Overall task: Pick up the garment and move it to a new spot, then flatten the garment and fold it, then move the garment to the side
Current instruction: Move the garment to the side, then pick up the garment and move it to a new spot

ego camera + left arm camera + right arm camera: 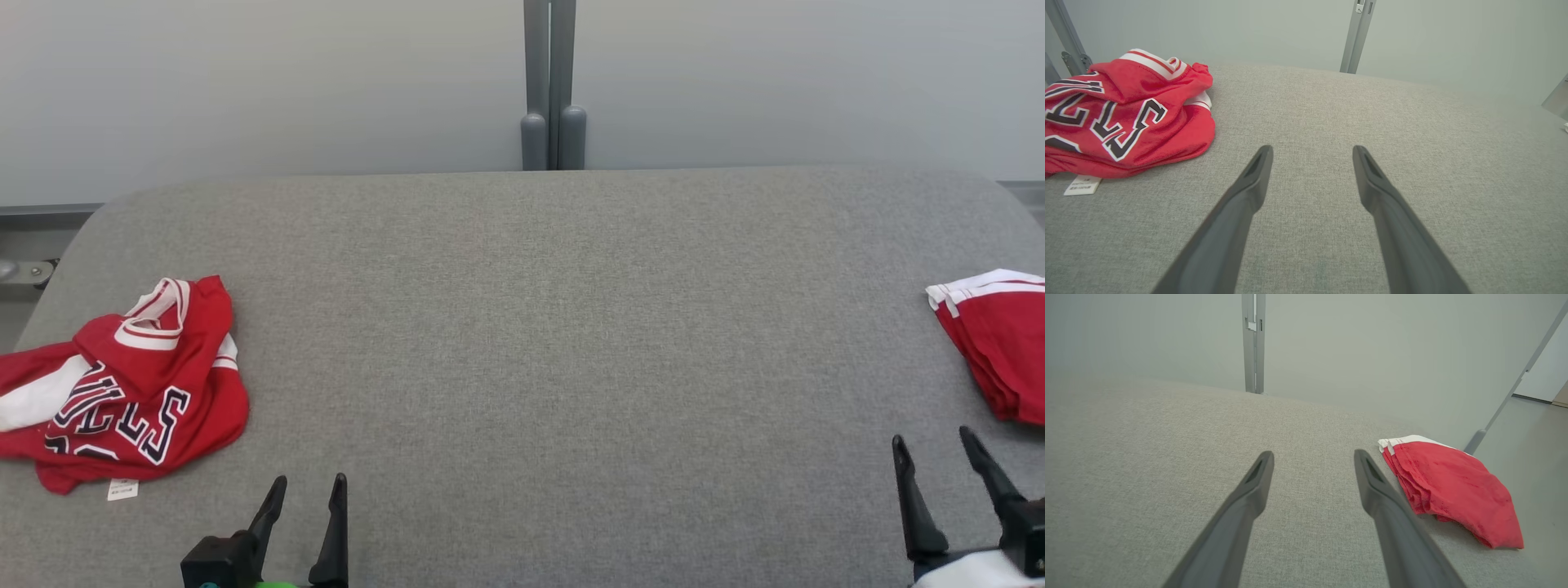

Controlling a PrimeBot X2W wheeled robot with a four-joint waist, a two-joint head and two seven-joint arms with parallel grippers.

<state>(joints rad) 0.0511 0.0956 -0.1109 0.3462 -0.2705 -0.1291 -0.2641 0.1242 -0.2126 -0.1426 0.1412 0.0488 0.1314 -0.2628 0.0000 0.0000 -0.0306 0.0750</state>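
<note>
From the head camera I saw the crumpled red jersey (147, 384) lying on the left side of the grey fabric-covered desk (555, 343), close to its left edge. It was bunched up, with dark, white-outlined letters across the front and a white-and-red striped trim showing at the top of the heap. A small white tag (122, 489) lay flat on the desk at the jersey's near edge.

The left end effector (310, 480) sat at the lower left, its two dark fingers spread apart and holding nothing. It hovered just to the right of the jersey and nearer to me, without touching the cloth. In the left wrist camera the same fingers (1257, 171) stood wide apart over bare grey fabric, with the jersey (1126, 118) off to the upper left and the tag (1082, 185) beside it.

The right end effector (932, 437) was at the lower right, its fingers also apart and empty. A folded red garment (1000, 343) with a white edge lay at the far right of the desk, just beyond it. The right wrist camera showed that fold (1453, 486) near the desk's edge, just to the right of the right-hand finger (1376, 490); I could not tell whether they touched.

The middle of the desk between the two garments was bare. Behind it a grey post (553, 82) stood against a pale wall (245, 82).
</note>
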